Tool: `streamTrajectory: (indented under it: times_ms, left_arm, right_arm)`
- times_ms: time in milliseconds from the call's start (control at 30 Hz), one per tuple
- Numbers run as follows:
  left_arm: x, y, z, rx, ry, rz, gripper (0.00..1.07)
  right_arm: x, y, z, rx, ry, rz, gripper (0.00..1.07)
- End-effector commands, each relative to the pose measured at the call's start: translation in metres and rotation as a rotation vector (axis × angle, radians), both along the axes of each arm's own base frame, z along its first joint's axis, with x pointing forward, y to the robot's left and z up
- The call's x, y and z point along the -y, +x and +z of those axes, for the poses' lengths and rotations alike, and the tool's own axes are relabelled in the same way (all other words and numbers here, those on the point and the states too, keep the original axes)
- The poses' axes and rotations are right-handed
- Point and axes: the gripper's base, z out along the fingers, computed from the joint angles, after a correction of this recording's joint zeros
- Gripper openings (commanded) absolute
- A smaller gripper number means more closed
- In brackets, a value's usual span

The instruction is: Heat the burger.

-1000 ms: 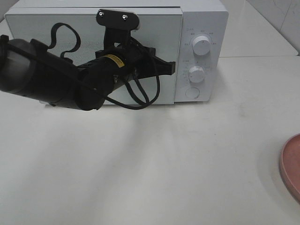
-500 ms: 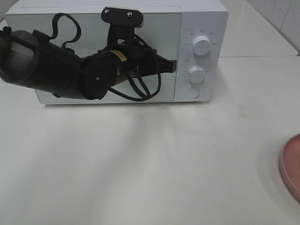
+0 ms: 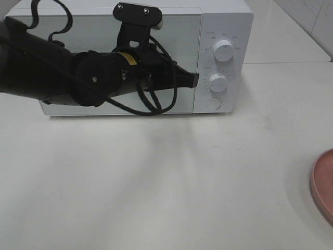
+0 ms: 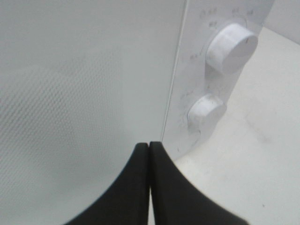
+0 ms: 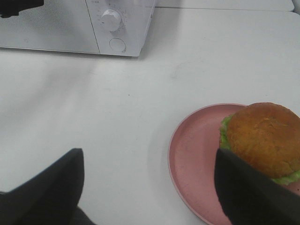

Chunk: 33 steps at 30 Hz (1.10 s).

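right wrist view showed the burger (image 5: 265, 137), its glossy golden-brown bun over frilly green lettuce, sitting on a pink plate (image 5: 197, 154) on the white table (image 5: 117, 108), with the right gripper (image 5: 147, 187) spread wide above it, holding nothing. the left gripper (image 3: 193, 79), fingers pressed together, pointed at the microwave (image 3: 229, 31) door's edge.
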Motion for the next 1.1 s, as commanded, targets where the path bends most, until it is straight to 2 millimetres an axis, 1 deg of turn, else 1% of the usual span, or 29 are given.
streamTrajectory:
  times_ms: [33,100,200,233,267,300,333,367,400,433,467,500,533,567,600,633,667,700,733,767,800,833,867,933,967,1000,1033,1067,1100]
  left_arm:
    - [-0.007,-0.012,0.005,-0.036,0.012,-0.015,0.0]
    - [-0.015,-0.026,0.007,-0.113,0.047,-0.046,0.0]
    - [-0.02,-0.034,0.008,-0.172,0.073,-0.071,0.0]
    - [-0.022,-0.037,0.01,-0.202,0.084,-0.083,0.02]
    - [-0.025,-0.045,0.01,-0.27,0.119,-0.118,0.08]
    - [-0.025,-0.045,0.01,-0.27,0.119,-0.118,0.08]
    - [-0.026,-0.048,0.01,-0.293,0.138,-0.134,0.12]
    - [-0.031,-0.052,0.011,-0.349,0.174,-0.157,0.2]
    - [-0.031,-0.052,0.011,-0.349,0.174,-0.157,0.2]
    - [-0.035,-0.054,0.011,-0.387,0.189,-0.164,0.27]
    - [-0.044,-0.056,0.012,-0.455,0.215,-0.16,0.42]
    - [-0.044,-0.056,0.012,-0.455,0.215,-0.16,0.42]
    - [-0.055,-0.056,0.012,-0.527,0.25,-0.151,0.63]
    - [-0.063,-0.056,0.013,-0.56,0.263,-0.138,0.74]
    - [-0.063,-0.056,0.013,-0.56,0.263,-0.138,0.74]
    - [-0.076,-0.055,0.016,-0.616,0.291,-0.117,0.9]
    - [-0.076,-0.055,0.016,-0.616,0.291,-0.117,0.9]
    - [-0.084,-0.055,0.019,-0.643,0.306,-0.109,0.97]
    - [-0.1,-0.055,0.025,-0.683,0.322,-0.089,1.02]
    - [-0.1,-0.055,0.025,-0.683,0.322,-0.089,1.02]
    - [-0.114,-0.056,0.032,-0.73,0.326,-0.068,1.02]
    - [-0.122,-0.057,0.036,-0.747,0.324,-0.053,1.02]
    - [-0.122,-0.057,0.036,-0.747,0.324,-0.053,1.02]
    - [-0.146,-0.058,0.049,-0.779,0.325,-0.01,1.02]
    - [-0.146,-0.058,0.049,-0.779,0.325,-0.01,1.02]
    - [-0.162,-0.058,0.055,-0.783,0.333,0.03,1.02]
    - [-0.171,-0.059,0.059,-0.786,0.346,0.046,1.02]
    - [-0.171,-0.059,0.059,-0.786,0.346,0.046,1.02]
    - [-0.188,-0.061,0.065,-0.802,0.36,0.09,1.02]
  right_arm:
    - [0.0,-0.004,-0.001,0.026,-0.003,0.003,0.74]
    - [0.0,-0.004,-0.001,0.026,-0.003,0.003,0.74]
    - [0.0,-0.004,-0.001,0.026,-0.003,0.003,0.74]
    - [0.0,-0.004,-0.001,0.026,-0.003,0.003,0.74]
    - [0.0,-0.004,-0.001,0.026,-0.003,0.003,0.74]
    - [0.0,-0.004,-0.001,0.026,-0.003,0.003,0.74]
    - [0.0,-0.004,-0.001,0.026,-0.003,0.003,0.74]
    - [0.0,-0.004,-0.001,0.026,-0.003,0.003,0.74]
    - [0.0,-0.004,-0.001,0.026,-0.003,0.003,0.74]
    - [0.0,-0.004,-0.001,0.026,-0.003,0.003,0.74]
    - [0.0,-0.004,-0.001,0.026,-0.003,0.003,0.74]
    - [0.0,-0.004,-0.001,0.026,-0.003,0.003,0.74]
    - [0.0,-0.004,-0.001,0.026,-0.003,0.003,0.74]
    - [0.0,-0.004,-0.001,0.026,-0.003,0.003,0.74]
    - [0.0,-0.004,-0.001,0.026,-0.003,0.003,0.74]
    - [0.0,-0.004,-0.001,0.026,-0.003,0.003,0.74]
    - [0.0,-0.004,-0.001,0.026,-0.003,0.003,0.74]
    - [0.0,-0.004,-0.001,0.026,-0.003,0.003,0.74]
    - [0.0,-0.004,-0.001,0.026,-0.003,0.003,0.74]
    - [0.0,-0.004,-0.001,0.026,-0.003,0.003,0.74]
    - [0.0,-0.004,-0.001,0.026,-0.003,0.003,0.74]
    - [0.0,-0.004,-0.001,0.026,-0.003,0.003,0.74]
    - [0.0,-0.004,-0.001,0.026,-0.003,0.003,0.74]
    - [0.0,-0.004,-0.001,0.026,-0.003,0.003,0.74]
    - [0.0,-0.004,-0.001,0.026,-0.003,0.003,0.74]
    - [0.0,-0.004,-0.001,0.026,-0.003,0.003,0.74]
    - [0.0,-0.004,-0.001,0.026,-0.003,0.003,0.74]
    - [0.0,-0.004,-0.001,0.026,-0.003,0.003,0.74]
    - [0.0,-0.004,-0.001,0.026,-0.003,0.003,0.74]
